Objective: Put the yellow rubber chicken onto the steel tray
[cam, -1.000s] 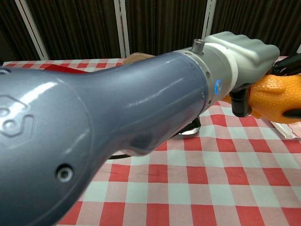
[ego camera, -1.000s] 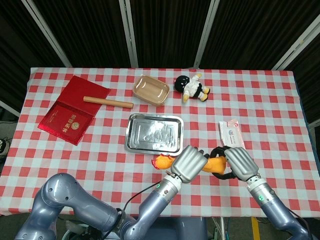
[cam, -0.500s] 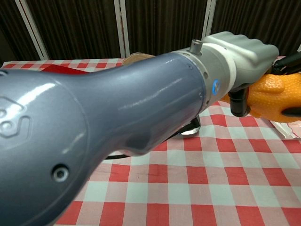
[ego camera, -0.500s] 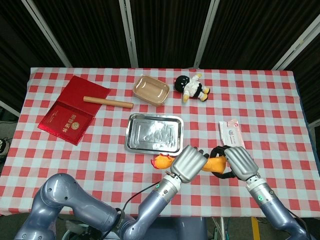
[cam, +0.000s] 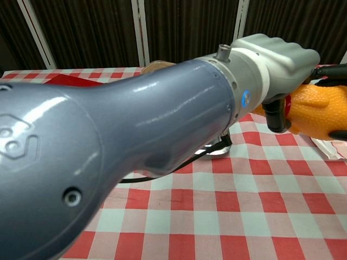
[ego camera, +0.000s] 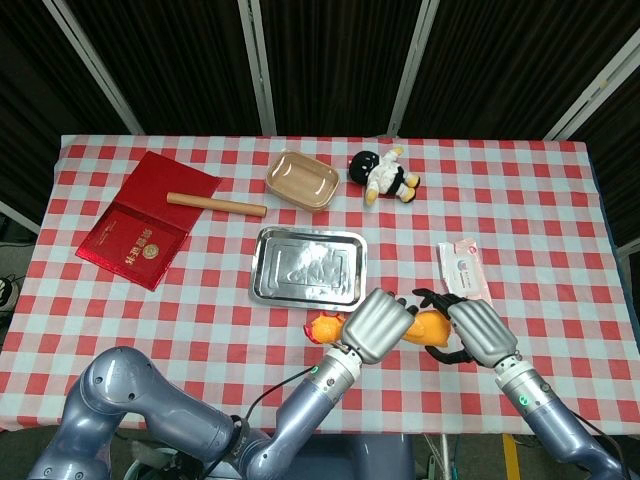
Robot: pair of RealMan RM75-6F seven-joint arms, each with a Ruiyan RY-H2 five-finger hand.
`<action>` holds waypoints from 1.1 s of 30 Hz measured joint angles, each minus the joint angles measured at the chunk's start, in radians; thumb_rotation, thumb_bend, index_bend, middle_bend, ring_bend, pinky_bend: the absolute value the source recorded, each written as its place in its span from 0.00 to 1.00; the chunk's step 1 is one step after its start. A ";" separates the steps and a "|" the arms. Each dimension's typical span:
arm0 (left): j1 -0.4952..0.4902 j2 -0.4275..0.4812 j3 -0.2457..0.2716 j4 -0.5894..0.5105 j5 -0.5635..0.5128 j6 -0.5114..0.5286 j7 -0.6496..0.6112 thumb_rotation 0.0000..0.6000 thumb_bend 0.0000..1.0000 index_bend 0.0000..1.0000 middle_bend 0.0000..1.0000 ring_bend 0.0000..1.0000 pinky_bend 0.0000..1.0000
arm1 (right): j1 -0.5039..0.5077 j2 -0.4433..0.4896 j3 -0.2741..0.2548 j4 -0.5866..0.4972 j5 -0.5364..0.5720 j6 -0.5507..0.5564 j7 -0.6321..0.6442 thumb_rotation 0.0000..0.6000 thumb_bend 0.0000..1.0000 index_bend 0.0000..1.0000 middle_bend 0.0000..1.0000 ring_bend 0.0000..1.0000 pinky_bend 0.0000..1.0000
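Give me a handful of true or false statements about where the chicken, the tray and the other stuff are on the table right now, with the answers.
1. The rubber chicken lies on the steel tray. False: it is off the tray, between the two hands.
2. The left hand is on the chicken. True.
3. The steel tray holds the plush doll. False: the doll lies beyond the tray, which is bare.
4. A wooden stick lies beside the red booklet. True.

Reaching in from the near table edge, forearms angled toward each other. Left hand (ego camera: 378, 327) curling knuckles-up, gripping the yellow rubber chicken (ego camera: 425, 327); right hand (ego camera: 478, 332) open around its other end, dark fingers (ego camera: 432, 297) spread clear of it.
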 measured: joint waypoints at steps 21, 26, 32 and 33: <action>0.013 -0.002 0.000 -0.009 0.005 -0.018 -0.004 1.00 0.50 0.54 0.60 0.53 0.68 | 0.007 -0.024 0.018 0.024 0.019 0.018 0.011 1.00 0.74 0.96 0.74 0.83 0.90; 0.015 -0.001 0.000 -0.013 0.007 -0.019 -0.003 1.00 0.50 0.54 0.60 0.53 0.68 | 0.002 -0.032 0.023 0.025 0.019 0.035 0.010 1.00 0.78 1.00 0.84 0.93 0.99; 0.016 0.000 -0.002 -0.015 0.007 -0.019 -0.002 1.00 0.50 0.54 0.60 0.53 0.68 | -0.003 -0.039 0.025 0.024 0.022 0.050 0.003 1.00 0.79 1.00 0.87 0.95 1.00; 0.016 0.000 -0.002 -0.015 0.006 -0.020 -0.002 1.00 0.50 0.54 0.60 0.53 0.68 | -0.004 -0.039 0.025 0.023 0.023 0.051 0.001 1.00 0.79 0.98 0.87 0.93 0.99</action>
